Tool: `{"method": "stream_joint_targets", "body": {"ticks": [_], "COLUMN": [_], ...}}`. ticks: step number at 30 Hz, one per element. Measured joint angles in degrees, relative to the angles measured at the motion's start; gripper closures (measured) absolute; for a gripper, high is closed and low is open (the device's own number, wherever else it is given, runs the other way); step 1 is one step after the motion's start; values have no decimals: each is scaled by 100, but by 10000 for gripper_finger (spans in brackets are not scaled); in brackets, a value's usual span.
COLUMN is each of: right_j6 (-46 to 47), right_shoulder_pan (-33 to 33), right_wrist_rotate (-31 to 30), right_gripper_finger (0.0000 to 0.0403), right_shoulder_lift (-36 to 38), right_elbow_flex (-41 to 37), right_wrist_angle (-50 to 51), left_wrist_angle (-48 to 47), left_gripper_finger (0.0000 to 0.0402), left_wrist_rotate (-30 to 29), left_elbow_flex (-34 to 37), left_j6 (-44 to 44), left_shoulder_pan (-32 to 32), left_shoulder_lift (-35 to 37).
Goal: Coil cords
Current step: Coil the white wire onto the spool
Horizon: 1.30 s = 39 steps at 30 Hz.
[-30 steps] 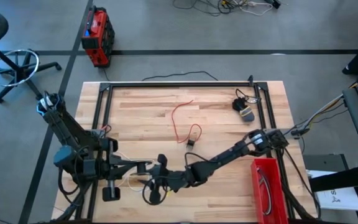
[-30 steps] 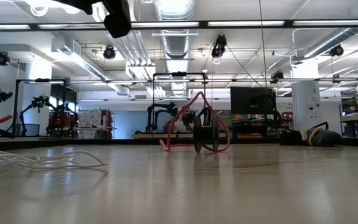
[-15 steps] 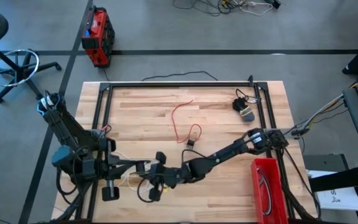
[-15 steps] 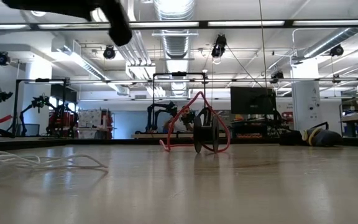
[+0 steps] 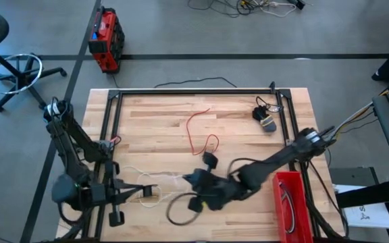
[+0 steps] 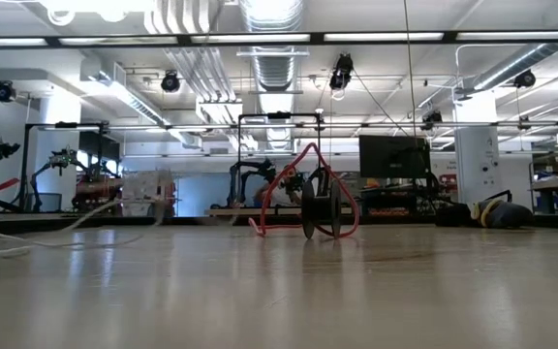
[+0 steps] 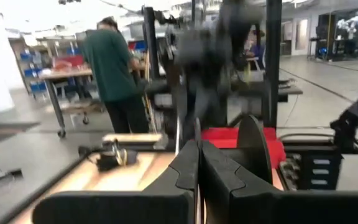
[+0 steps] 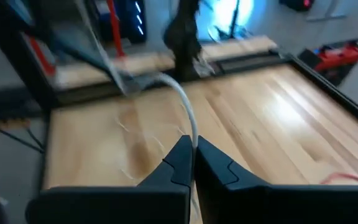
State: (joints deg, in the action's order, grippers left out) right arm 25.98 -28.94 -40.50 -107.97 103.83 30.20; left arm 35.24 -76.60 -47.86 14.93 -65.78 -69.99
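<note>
Right gripper (image 5: pixel 189 178), as we see it, is clamped on the white cord (image 5: pixel 155 179), which stretches from its fingertips across the worktop (image 5: pixel 154 121) to the left gripper (image 5: pixel 150 192), pinched shut on a black spool. Beyond our right gripper lies the red cord (image 5: pixel 196 128).

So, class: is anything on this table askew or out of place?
Yes: the white cord is stretched out between the left gripper and right gripper instead of coiled, and the red cord sprawls loose mid-table.
</note>
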Motion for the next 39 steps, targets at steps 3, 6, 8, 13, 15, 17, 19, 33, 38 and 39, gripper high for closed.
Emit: {"method": "stream_joint_targets", "body": {"ticks": [3,6,8,13,15,17,19,33,38,39], "right_j6": [-15,-37,-39,-83,-148,-137,-11,626,913,1003], "right_shoulder_pan": [-114,-156,-163,-104,-54,28,121,410,412,411], "right_wrist_rotate": [-8,-19,16,224,247,250,254,302,298,300], "right_gripper_finger": [402,403,403,403,403,403,403,403,403,403], "right_shoulder_lift": [287,422,447,426,398,349,300,-521,-740,-752], "right_elbow_flex": [0,2,2,-4,-4,-4,-4,-4,-4,-5], "right_wrist_angle": [-265,-501,-618,-1177,-1324,-1367,-1389,-1533,-1338,-1217], "left_wrist_angle": [-863,-1299,-1328,-1333,-1326,-1328,-1318,-1167,-1112,-1114], "left_gripper_finger": [401,401,401,401,401,401,401,401,401,401], "left_wrist_rotate": [-66,-73,-70,68,381,787,1052,1008,1006,1006], "left_elbow_flex": [48,157,288,750,905,999,1038,650,396,360], "left_j6": [-1022,-1796,-2070,-2889,-3151,-3344,-3490,-3803,-3575,-3519], "left_shoulder_pan": [46,146,273,839,1138,1451,1740,2971,3001,2978], "left_shoulder_lift": [-10,-10,-10,-78,-149,-269,-391,-617,-555,-519]}}
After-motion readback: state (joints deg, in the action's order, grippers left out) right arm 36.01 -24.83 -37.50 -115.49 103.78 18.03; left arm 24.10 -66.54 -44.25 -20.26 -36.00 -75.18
